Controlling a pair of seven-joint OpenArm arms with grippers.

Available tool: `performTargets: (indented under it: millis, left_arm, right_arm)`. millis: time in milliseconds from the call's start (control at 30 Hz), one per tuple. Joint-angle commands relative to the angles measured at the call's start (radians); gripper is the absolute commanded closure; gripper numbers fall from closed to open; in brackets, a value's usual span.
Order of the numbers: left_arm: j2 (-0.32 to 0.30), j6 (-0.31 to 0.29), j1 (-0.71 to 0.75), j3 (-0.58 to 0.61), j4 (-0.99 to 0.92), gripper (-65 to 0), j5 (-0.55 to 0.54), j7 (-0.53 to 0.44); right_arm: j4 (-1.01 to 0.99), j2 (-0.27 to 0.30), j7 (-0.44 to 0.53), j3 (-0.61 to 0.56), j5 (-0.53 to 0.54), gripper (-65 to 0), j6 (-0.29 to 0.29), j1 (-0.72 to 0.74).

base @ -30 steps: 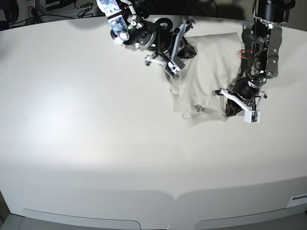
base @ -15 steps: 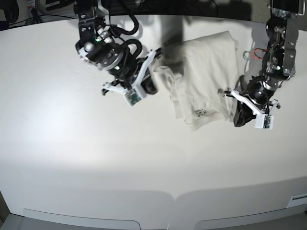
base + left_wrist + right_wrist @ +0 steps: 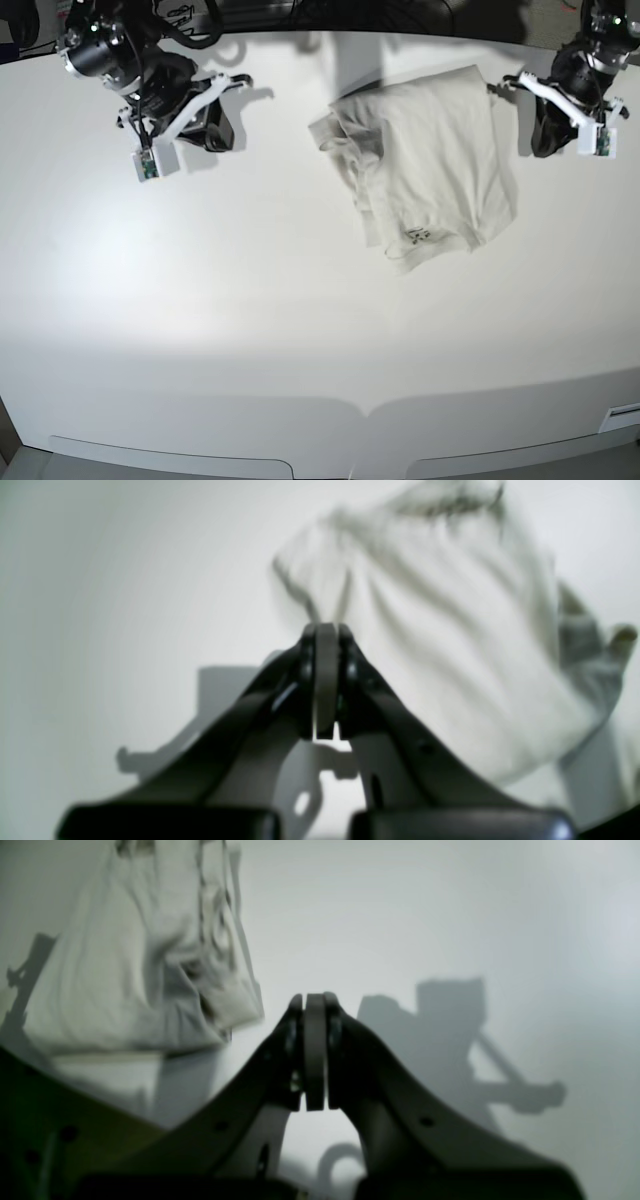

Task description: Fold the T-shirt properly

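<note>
White tabletop [image 3: 300, 330] fills my screens, unevenly lit and matte. On my left wrist feed the left gripper [image 3: 326, 630] has its fingers pressed together with nothing between them, tips hovering above the table just short of the cloth's edge. My right wrist feed shows the right gripper [image 3: 314, 999] the same way, fingers closed on each other and empty, its shadow cast on the bare surface beyond.

From the base view I see the left gripper [image 3: 537, 140] off the far corner of the cloth, near it but not touching. The right gripper [image 3: 215, 135] is well apart, across the table.

Between them lies the T-shirt [image 3: 430, 160], a wrinkled, roughly folded bundle on the table's far half, a small dark mark [image 3: 417, 236] showing near its closer edge.
</note>
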Motion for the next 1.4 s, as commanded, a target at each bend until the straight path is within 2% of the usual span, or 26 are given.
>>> performTargets:
  millis: [0, 200, 300, 467, 533, 600, 767, 833, 933, 1000, 1133, 1233, 1367]
  left_arm:
    - [-0.003, -0.003, 0.034, -0.026, 0.017, 0.0, -0.003, -0.021]
    - [0.074, -0.004, 0.209, -0.143, 0.017, 0.0, 0.07, -0.024]
    - [0.102, -0.004, 0.299, -0.203, 0.015, 0.0, 0.105, -0.059]
    - [0.103, -0.018, 0.411, -0.231, -0.014, 0.0, 0.111, -0.094]
    - [0.103, -0.047, 0.418, -0.231, -0.065, 0.0, 0.12, -0.105]
    - [0.104, -0.1, 0.41, -0.23, -0.151, 0.0, 0.12, -0.113]
    - [0.101, -0.227, 0.358, -0.23, -0.444, 0.0, 0.137, -0.232]
    - [0.101, -0.266, 0.312, -0.23, -0.569, 0.0, 0.201, -0.282]
    - [0.101, -0.344, 0.229, -0.23, -0.739, 0.0, 0.28, -0.303]
    - [0.101, -0.381, 0.176, -0.23, -0.84, 0.0, 0.288, -0.304]
    - [0.096, -0.387, 0.085, -0.229, -1.02, 0.0, 0.299, -0.347]
    - [0.096, -0.386, 0.023, -0.229, -1.139, 0.0, 0.368, -0.415]
    - [0.096, -0.375, -0.055, -0.23, -1.299, 0.0, 0.385, -0.472]
  right_arm:
    - [0.031, 0.003, -0.01, 0.021, 0.049, 0.0, 0.005, -0.017]
    - [0.072, 0.003, -0.142, 0.163, 0.166, 0.0, 0.005, -0.152]
    - [0.076, 0.003, -0.194, 0.241, 0.225, 0.0, 0.005, -0.231]
    - [0.075, 0.003, -0.199, 0.341, 0.246, 0.0, 0.005, -0.365]
    - [0.074, 0.003, -0.199, 0.349, 0.243, 0.0, 0.005, -0.414]
    - [0.063, 0.003, -0.199, 0.349, 0.238, 0.0, 0.005, -0.461]
    - [-0.064, 0.003, -0.169, 0.349, 0.23, 0.0, 0.005, -0.516]
    - [-0.162, 0.003, -0.113, 0.349, 0.181, 0.0, 0.005, -0.515]
    - [-0.322, 0.007, 0.059, 0.342, 0.056, 0.0, 0.005, -0.509]
    - [-0.43, 0.031, 0.152, 0.32, -0.025, 0.0, 0.005, -0.5]
    - [-0.663, 0.124, 0.251, 0.242, -0.134, 0.0, 0.005, -0.449]
    - [-0.856, 0.2, 0.306, 0.177, -0.167, 0.0, 0.005, -0.375]
    - [-1.144, 0.3, 0.465, 0.089, -0.264, 0.0, 0.005, -0.243]
